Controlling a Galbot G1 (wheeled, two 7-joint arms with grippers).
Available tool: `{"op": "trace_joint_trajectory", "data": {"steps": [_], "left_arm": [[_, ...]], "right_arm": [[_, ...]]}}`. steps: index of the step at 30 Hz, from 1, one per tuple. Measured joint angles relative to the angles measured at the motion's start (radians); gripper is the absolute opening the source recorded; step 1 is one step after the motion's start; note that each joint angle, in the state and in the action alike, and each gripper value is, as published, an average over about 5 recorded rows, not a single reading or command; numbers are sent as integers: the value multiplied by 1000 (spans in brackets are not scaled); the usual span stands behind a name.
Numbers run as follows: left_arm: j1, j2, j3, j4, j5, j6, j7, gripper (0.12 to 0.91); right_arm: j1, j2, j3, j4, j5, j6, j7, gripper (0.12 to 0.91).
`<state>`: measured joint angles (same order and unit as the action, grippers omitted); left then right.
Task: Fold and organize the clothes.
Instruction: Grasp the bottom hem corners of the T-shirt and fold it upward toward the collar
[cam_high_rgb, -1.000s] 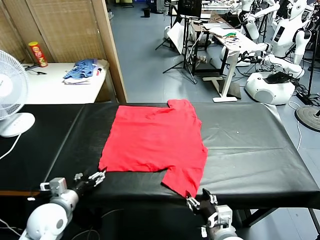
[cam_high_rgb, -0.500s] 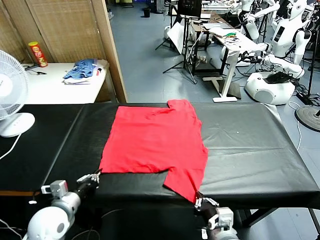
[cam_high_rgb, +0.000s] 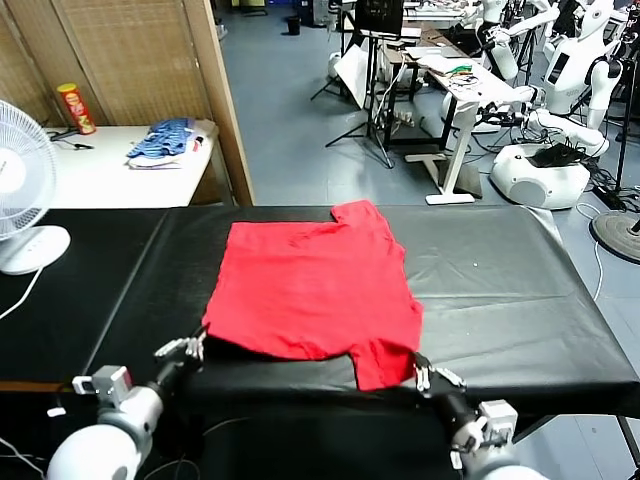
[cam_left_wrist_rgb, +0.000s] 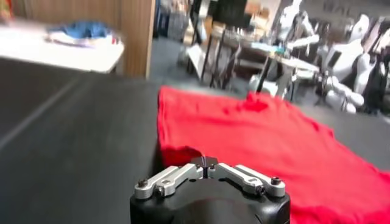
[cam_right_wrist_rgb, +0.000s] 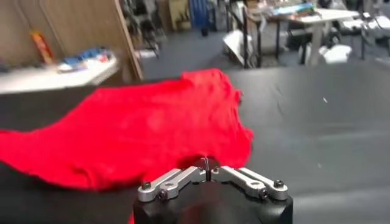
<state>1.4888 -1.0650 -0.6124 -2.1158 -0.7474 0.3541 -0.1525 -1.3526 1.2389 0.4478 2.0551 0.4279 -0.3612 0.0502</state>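
I'm holding both grippers, left (cam_high_rgb: 186, 347) and right (cam_high_rgb: 432, 377), jaws pressed together, at the shirt's (cam_high_rgb: 315, 288) near hem; lifting evenly should keep the fold square.

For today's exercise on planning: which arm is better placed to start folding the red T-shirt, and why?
Probably either. The left gripper sits right at the red T-shirt's near corner, its fingers shut. The right gripper holds the cloth by the near sleeve.
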Motion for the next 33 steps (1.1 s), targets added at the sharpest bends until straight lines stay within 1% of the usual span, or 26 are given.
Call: {"op": "trace_joint_trajectory", "data": {"steps": [4,8,16,21,24,25,27,30,31,32,33], "left_arm": [[-63,-8,16,59,20,-21,-1,125],[-118,-25,36,117,55,-38,-8,125],[-182,-33,67,205,105,-43,-4,125],[-228,-27,90,252,135,-43,-3,125],[-259,-16,106,282,148,-43,-2,125],[-270,-13,113,293,151,-43,-2,125],[-291,-8,127,312,155,-40,-1,125],[-313,-8,144,330,157,-32,0,126],[-316,-9,148,332,158,-29,0,138],[-318,-10,149,333,158,-27,0,166],[-318,-10,150,333,159,-26,1,194]], "right_arm": [[89,-12,-25,-93,10,36,-6,122],[177,-28,-53,-186,18,50,-11,122],[354,-38,-137,-369,11,67,-27,122],[447,-26,-189,-464,7,61,-39,122],[475,-23,-202,-492,22,27,-36,129],[478,-25,-203,-494,32,10,-33,147],[475,-33,-201,-482,53,-30,-26,217],[447,-55,-191,-430,86,-84,-12,380],[431,-65,-185,-406,97,-97,-7,430],[414,-75,-179,-379,107,-108,-4,497],[394,-85,-172,-351,114,-117,-1,547]]}}
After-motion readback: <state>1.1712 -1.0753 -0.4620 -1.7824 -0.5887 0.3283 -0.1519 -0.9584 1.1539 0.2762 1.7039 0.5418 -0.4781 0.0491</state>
